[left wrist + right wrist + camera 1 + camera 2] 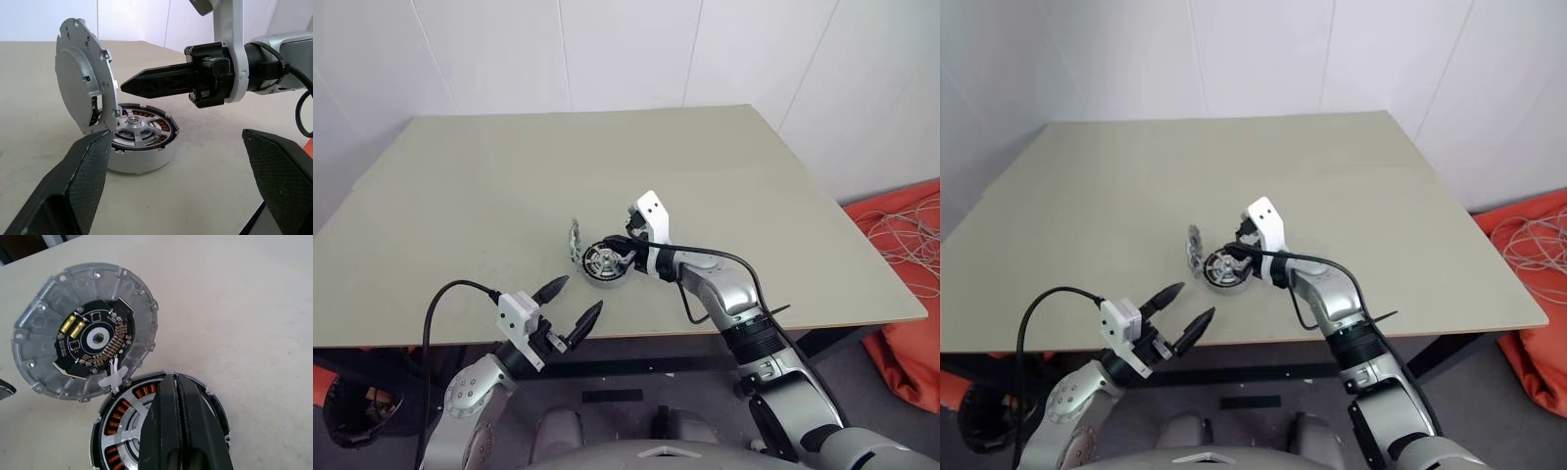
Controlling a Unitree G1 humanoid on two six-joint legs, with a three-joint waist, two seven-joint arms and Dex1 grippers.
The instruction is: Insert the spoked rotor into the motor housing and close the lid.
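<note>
Surface (489, 186) spanning mid-frame. Housing (604, 262) lying at its centre, rotor (128, 423) seated inside; lid (83, 350) standing open, tilted at its left edge. Right fingers (156, 82) clenched empty over the rotor; left fingers (586, 321) spread apart at lower left.

Table (509, 186): large, rectangular, flat pale olive-grey top, dark frame beneath its near edge. Walls (626, 49): white panels with thin vertical seams, standing behind and on both sides of the table. Floor (891, 411): grey. Orange cloth (911, 362): heaped on the floor at the table's right. Thin pale cords (906, 235): tangled, lying over the cloth. Light: even, soft.
</note>
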